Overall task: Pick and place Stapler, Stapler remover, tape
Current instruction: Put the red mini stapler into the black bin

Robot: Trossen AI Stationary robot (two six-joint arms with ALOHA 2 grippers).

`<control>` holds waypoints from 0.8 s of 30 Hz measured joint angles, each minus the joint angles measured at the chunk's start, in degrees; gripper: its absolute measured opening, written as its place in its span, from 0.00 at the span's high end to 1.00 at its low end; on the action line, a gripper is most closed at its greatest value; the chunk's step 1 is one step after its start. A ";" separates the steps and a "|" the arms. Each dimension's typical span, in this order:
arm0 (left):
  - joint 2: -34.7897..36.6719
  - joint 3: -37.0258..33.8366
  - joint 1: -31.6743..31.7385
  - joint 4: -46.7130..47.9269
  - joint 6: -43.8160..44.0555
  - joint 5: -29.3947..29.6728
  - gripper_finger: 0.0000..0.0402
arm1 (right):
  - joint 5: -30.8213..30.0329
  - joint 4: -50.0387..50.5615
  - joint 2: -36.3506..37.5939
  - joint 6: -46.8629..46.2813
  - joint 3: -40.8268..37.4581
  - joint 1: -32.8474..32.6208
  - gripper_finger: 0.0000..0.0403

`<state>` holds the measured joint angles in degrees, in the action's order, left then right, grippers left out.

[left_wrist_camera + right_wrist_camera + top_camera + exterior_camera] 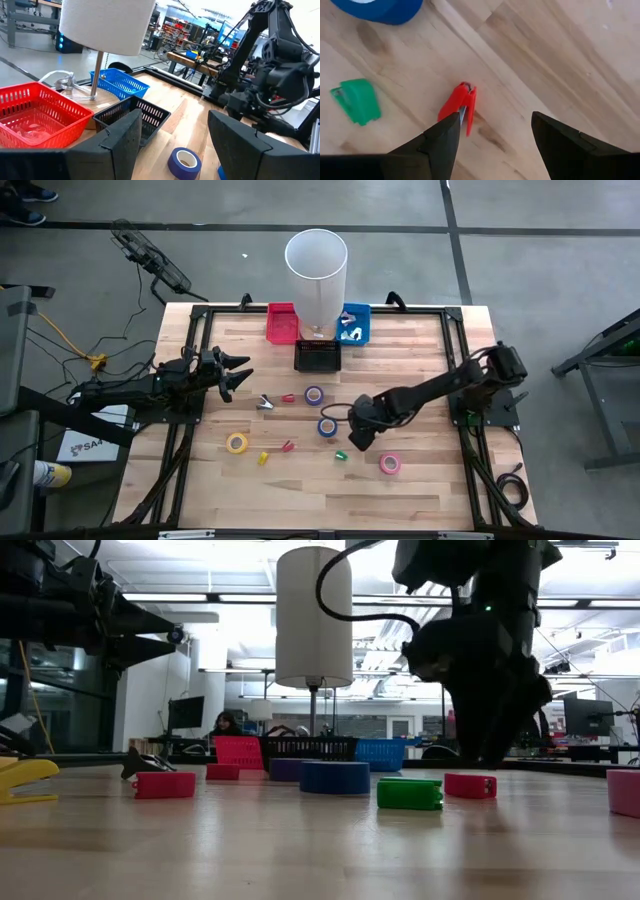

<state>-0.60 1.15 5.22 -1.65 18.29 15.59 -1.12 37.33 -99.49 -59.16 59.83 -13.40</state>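
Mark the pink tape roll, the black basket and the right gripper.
pink tape roll [389, 464], high view, on its ring.
black basket [317, 356], high view, on its mesh floor.
right gripper [492, 132], right wrist view, midway between its open fingertips, over the wood.

Right pincer [357, 436] low over table middle, fingers spread, left pincer [236, 377] raised at left, fingers apart

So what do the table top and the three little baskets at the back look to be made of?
The table top looks like pale wood planks with visible grain, probably with a light sheen. The red basket, black basket and blue basket look like moulded plastic: thin open mesh walls in solid colours.
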 joint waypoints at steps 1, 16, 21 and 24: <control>-0.01 0.00 0.01 0.00 -0.01 0.00 0.44 | -0.13 -0.31 -0.27 -0.04 0.00 -0.21 0.41; -0.01 0.00 0.01 0.00 0.01 -0.04 0.44 | -3.38 -5.13 -2.79 -1.95 0.11 -2.48 0.41; -0.02 0.00 0.01 0.00 0.00 -0.04 0.44 | -3.08 -5.47 -2.77 -1.95 0.11 -2.37 0.41; 0.00 0.00 0.01 0.00 0.00 -0.06 0.44 | -3.17 -5.44 -2.25 -2.29 -0.01 -2.35 0.41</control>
<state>-0.60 1.15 5.23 -1.65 18.29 15.53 -4.29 31.89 -101.74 -61.45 59.82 -15.75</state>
